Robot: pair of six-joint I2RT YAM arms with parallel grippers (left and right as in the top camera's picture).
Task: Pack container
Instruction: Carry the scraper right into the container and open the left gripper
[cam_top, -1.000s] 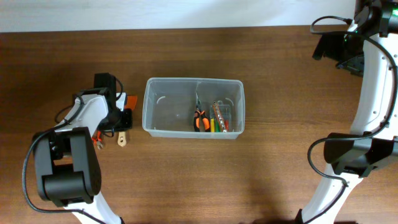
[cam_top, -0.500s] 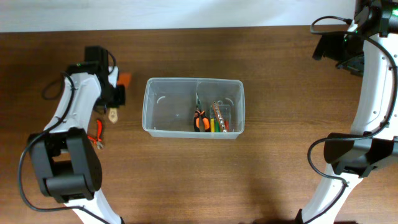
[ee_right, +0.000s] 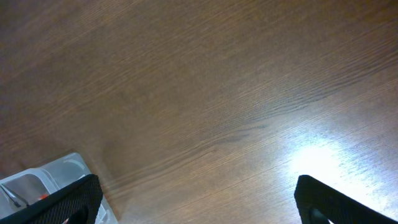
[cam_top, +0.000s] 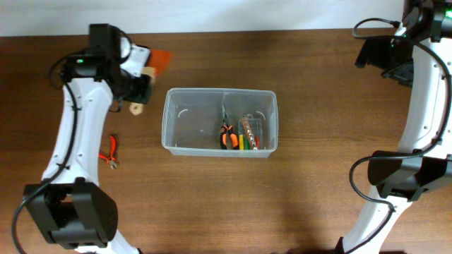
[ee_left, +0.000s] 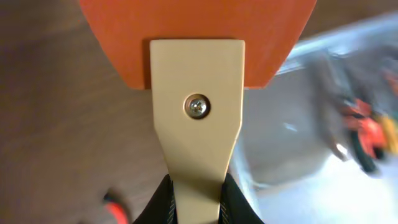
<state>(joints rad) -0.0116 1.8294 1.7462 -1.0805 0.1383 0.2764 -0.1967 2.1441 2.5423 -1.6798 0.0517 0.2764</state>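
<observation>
The container (cam_top: 182, 120) is a large clear tub in the middle of the table; it also shows blurred in the left wrist view (ee_left: 292, 143). Inside its right half lie orange-handled pliers (cam_top: 227, 135) and a small clear case of coloured bits (cam_top: 251, 132). My left gripper (cam_top: 141, 86) is shut on a scraper with a beige handle (ee_left: 198, 124) and an orange blade (cam_top: 161, 58), held in the air just left of the tub's back left corner. My right gripper (cam_top: 385, 58) is open and empty at the far right back, its fingers (ee_right: 199, 199) wide apart above bare wood.
Small red-handled pliers (cam_top: 109, 152) lie on the table left of the tub, and show as a red blur in the left wrist view (ee_left: 115, 208). A corner of the tub shows at the lower left of the right wrist view (ee_right: 43, 180).
My left arm has lifted the scraper off the table and carried it toward the back and slightly right, near the tub's back left corner. The right arm has not moved.
</observation>
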